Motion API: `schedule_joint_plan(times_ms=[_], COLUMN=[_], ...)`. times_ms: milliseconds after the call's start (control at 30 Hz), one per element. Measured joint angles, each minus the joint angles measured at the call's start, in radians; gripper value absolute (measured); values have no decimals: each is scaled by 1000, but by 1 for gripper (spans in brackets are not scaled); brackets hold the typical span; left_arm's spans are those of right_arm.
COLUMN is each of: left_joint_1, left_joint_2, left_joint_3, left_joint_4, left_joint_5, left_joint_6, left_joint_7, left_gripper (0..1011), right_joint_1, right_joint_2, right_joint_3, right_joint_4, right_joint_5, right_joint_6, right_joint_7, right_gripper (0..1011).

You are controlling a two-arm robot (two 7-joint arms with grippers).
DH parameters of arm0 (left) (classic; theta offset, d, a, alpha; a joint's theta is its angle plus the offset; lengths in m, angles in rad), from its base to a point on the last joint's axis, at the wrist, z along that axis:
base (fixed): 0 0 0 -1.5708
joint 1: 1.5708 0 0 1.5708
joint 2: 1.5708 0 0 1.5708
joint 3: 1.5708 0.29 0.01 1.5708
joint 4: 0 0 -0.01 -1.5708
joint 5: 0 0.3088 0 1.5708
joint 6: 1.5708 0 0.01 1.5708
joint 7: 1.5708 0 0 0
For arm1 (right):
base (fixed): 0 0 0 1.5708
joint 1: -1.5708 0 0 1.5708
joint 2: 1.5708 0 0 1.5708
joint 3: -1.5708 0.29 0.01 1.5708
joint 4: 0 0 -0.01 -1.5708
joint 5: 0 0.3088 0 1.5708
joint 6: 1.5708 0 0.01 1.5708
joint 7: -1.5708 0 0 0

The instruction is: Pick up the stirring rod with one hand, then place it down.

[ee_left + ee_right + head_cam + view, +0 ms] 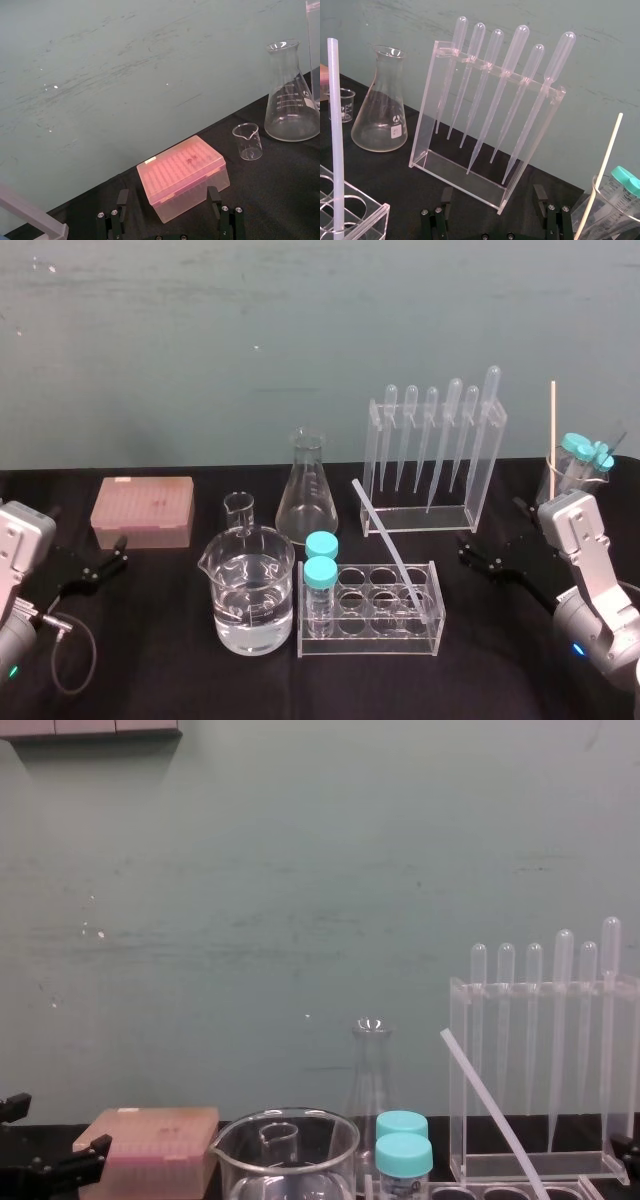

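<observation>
One stirring rod (385, 537) leans between left tool (168, 192) and right tool (492, 190).

Stirring rod (495, 1115): lower end cut by chest view's bottom edge. Same in right wrist view, foot inside tube rack (375, 220) out of frame. Rack cropped to one corner there. Large beaker (335, 1160): base cut off in chest view; small beaker (278, 1138) behind it, warped through glass. Beaker of capped tubes (556, 485), desk's back right corner: lower half behind right arm (585, 540). Front capped tube (403, 1165) label unreadable. Pale bar (30, 215), left wrist view: cropped, can't identify.
</observation>
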Motion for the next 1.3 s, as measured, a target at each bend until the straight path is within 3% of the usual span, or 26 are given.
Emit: schedule_joint_plan(times_ms=[1300], left_joint_1=[0], left_joint_2=[0], left_joint_3=[0], left_joint_4=[0], left_joint_5=[0], left_joint_6=[0], left_joint_7=[0], left_gripper=[1000], right_joint_1=[0], right_joint_2=[0], right_joint_3=[0], right_joint_4=[0], right_joint_5=[0], right_joint_6=[0], right_joint_7=[0], right_gripper=[1000])
